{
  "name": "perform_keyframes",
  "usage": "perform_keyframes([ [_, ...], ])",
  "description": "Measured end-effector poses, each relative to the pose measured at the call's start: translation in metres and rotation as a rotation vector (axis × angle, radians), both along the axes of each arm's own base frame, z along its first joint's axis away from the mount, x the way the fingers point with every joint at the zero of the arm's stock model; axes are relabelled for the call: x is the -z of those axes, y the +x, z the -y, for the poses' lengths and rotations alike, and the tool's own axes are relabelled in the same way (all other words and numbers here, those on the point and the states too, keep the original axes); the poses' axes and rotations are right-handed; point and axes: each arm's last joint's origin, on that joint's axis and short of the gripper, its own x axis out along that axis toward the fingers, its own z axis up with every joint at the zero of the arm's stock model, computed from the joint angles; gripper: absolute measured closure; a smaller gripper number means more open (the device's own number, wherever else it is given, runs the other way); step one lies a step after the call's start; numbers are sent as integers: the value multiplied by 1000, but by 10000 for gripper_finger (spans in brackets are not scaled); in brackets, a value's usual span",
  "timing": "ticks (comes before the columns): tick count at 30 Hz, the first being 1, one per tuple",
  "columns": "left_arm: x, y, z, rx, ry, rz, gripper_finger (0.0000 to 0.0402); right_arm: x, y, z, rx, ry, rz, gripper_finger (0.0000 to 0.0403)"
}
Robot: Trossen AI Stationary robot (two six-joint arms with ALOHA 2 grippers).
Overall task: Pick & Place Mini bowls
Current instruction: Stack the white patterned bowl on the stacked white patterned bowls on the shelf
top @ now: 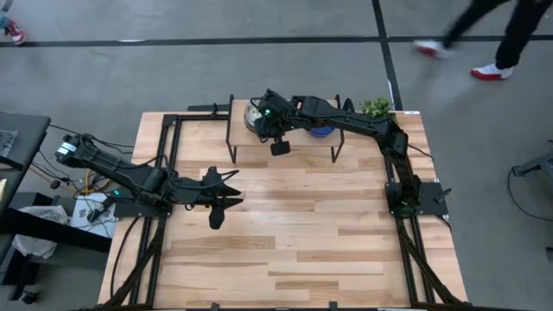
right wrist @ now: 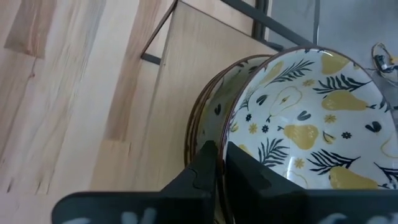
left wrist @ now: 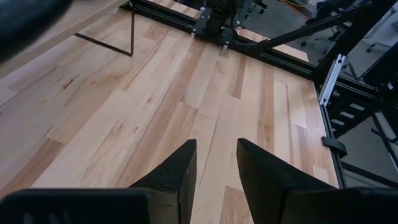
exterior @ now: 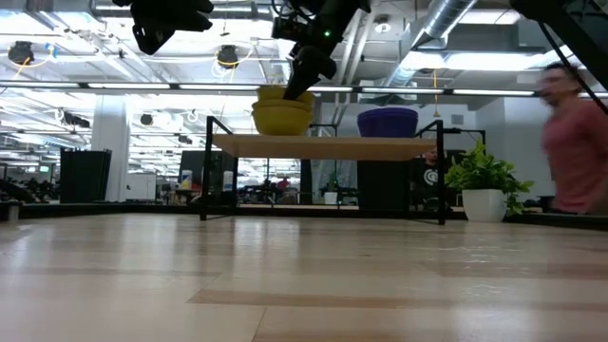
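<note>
Cream-white mini bowls with a yellow pear and dark leaf pattern inside stand stacked [right wrist: 311, 118] on the left part of a small raised wooden shelf [top: 298, 147]. In the low view the stack [exterior: 282, 116] looks yellow from outside. The blue mini bowls [top: 321, 131] are stacked on the shelf's right part [exterior: 388, 122]. My right gripper [right wrist: 221, 152] reaches to the patterned stack [top: 252, 111] from above and is shut on the top bowl. My left gripper [left wrist: 216, 152] hovers open over bare table at the left [top: 235, 192]. My right gripper holds the top patterned bowl by its rim [right wrist: 233, 134]. The rim is pinched with one finger inside the bowl and one outside. In the low view the fingers [exterior: 302, 81] come down on it from above, slanting. The bowl sits on the stack below [right wrist: 202, 118], tipped against it.
A small green potted plant [top: 376, 106] stands at the table's far right corner [exterior: 484, 180]. The shelf stands on thin black legs [exterior: 204, 171] at the far edge. A person [exterior: 575, 142] walks beyond the table's right. Wide bare wood [top: 302, 233] lies near of the shelf.
</note>
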Motion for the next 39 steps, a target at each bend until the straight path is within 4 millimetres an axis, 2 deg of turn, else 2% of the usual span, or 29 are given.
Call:
perform_keyframes([
  [14,0,0,0,0,0,0,289,-2,2,0,0,-8,28,358],
  [39,0,0,0,0,-2,0,289,-1,2,0,24,9,24,358],
])
